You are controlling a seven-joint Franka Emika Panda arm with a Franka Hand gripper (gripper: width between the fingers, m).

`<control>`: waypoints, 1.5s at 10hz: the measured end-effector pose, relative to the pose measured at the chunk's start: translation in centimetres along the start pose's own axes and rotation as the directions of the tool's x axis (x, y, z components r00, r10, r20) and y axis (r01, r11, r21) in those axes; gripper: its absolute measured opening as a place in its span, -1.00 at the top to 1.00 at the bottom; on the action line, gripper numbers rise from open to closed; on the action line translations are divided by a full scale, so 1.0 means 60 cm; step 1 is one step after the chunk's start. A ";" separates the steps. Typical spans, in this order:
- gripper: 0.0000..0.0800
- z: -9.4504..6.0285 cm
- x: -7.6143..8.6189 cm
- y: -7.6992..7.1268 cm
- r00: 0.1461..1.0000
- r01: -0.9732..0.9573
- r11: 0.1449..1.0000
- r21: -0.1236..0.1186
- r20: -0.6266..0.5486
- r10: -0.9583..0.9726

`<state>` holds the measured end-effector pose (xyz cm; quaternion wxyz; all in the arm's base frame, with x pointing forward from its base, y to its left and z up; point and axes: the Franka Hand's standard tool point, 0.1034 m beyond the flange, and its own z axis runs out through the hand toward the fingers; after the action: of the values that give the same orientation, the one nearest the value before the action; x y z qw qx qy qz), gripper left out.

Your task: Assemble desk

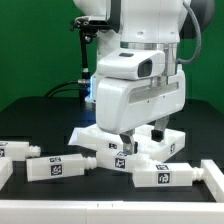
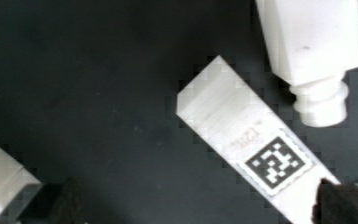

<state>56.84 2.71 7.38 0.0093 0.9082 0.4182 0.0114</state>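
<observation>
Hand [image 1: 140, 138] released, empty, low over legs in front of desk panel [image 1: 88, 134], centre of exterior view. Legs [image 1: 58, 167] lie along lower frame on tabletop [image 1: 40, 115]. Advice: straddle part squarely, descend slowly before clenching.

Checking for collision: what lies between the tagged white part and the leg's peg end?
Only a strip of bare black table; in the wrist view, tagged part and leg lie apart.

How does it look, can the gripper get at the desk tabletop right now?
Probably yes: the gripper hangs open near the tabletop, with nothing between them. The nearby leg lies beside it, not across it.
</observation>
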 end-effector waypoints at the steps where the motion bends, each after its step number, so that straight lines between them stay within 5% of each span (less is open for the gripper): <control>1: -0.62 0.000 0.000 0.000 1.000 0.000 1.000 0.000 0.000 0.000; 4: -0.62 0.000 0.001 0.000 1.000 0.009 1.000 -0.003 -0.002 -0.009; 6: -0.62 0.014 0.015 -0.018 0.992 0.097 0.992 -0.076 -0.067 -0.102; 8: -0.62 0.039 0.019 -0.035 0.963 0.254 0.962 -0.100 -0.062 -0.261; 11: -0.62 0.046 0.014 -0.036 0.964 0.255 0.963 -0.093 -0.057 -0.261; 13: -0.62 0.068 0.012 -0.058 0.980 0.194 0.980 -0.043 -0.030 -0.195; 15: -0.62 0.086 0.022 -0.078 0.982 0.184 0.982 -0.029 -0.025 -0.185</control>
<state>54.29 6.75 2.13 0.0164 0.8651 0.5005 0.0285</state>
